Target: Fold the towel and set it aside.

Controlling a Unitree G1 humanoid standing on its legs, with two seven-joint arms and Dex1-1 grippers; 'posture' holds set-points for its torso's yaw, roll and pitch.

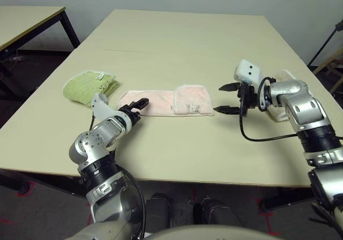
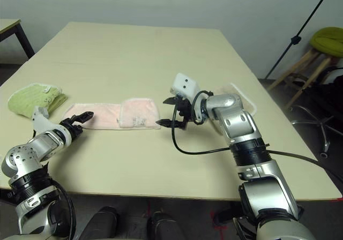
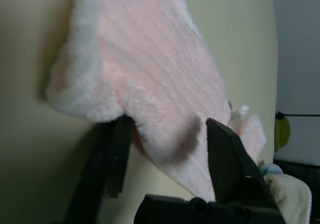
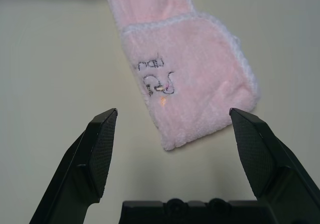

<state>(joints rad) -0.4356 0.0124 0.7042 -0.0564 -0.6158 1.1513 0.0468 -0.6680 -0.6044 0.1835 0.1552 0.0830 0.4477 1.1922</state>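
On my left gripper [image 3: 165, 149] the two black fingers stand partway apart astride the near corner of the pale pink ribbed terry towel with white scalloped edging [image 1: 161, 102]; one finger [image 3: 112, 159] lies under the cloth's edge and the other [image 3: 227, 154] beside it, so cloth sits between them, but I cannot tell whether they pinch it yet. From the head camera that gripper [image 1: 137, 106] sits at the towel's left end, low on the table.

My right gripper [image 4: 172, 149] has its two fingers spread wide with nothing between them, hovering just off the towel's right end, clear of the cloth. In the head view it [image 1: 227, 98] stands apart from the towel edge.

The one pink towel lies flat as a long strip on the pale wooden table [image 1: 182, 42], its right end already doubled over into a square flap that shows the small grey embroidered motif [image 4: 156, 79] facing up.

Left of the pink towel, near it but not touching, lies one folded light-green towel [image 1: 88, 85]. Right of it, behind my right forearm, I see one folded beige towel [image 1: 278, 111], mostly hidden.

That makes three towels on one table.
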